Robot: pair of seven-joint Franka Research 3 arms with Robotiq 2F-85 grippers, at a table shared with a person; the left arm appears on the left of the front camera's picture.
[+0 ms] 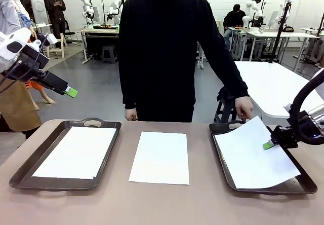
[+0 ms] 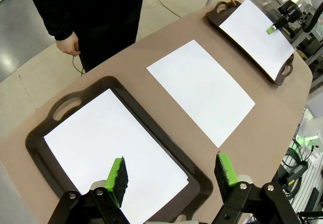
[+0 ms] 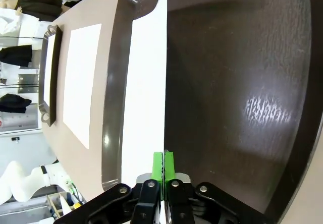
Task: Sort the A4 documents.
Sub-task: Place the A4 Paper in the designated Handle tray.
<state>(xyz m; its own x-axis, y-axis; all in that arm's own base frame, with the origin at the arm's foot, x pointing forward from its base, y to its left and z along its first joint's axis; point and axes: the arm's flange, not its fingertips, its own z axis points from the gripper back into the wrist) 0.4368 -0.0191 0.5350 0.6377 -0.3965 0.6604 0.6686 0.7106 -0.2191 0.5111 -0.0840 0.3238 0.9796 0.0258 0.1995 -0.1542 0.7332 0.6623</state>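
The right claw [image 1: 269, 145] is pressed together on one long edge of an A4 document [image 1: 250, 156], pinching it. The sheet spreads away from the claw over the right tray [image 1: 218, 129], its long axis crosswise to the fingers. The left claw [image 2: 171, 168] hangs spread above the left tray [image 2: 55, 110], well apart.

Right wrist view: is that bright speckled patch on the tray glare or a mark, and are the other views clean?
Right wrist view: likely glare, a speckled highlight on the textured floor of the right tray, beside the sheet pinched in the right claw; picture rolled sideways. Left wrist view: sharp, though the wide lens bows the table edge. Front view: even light, no blur.
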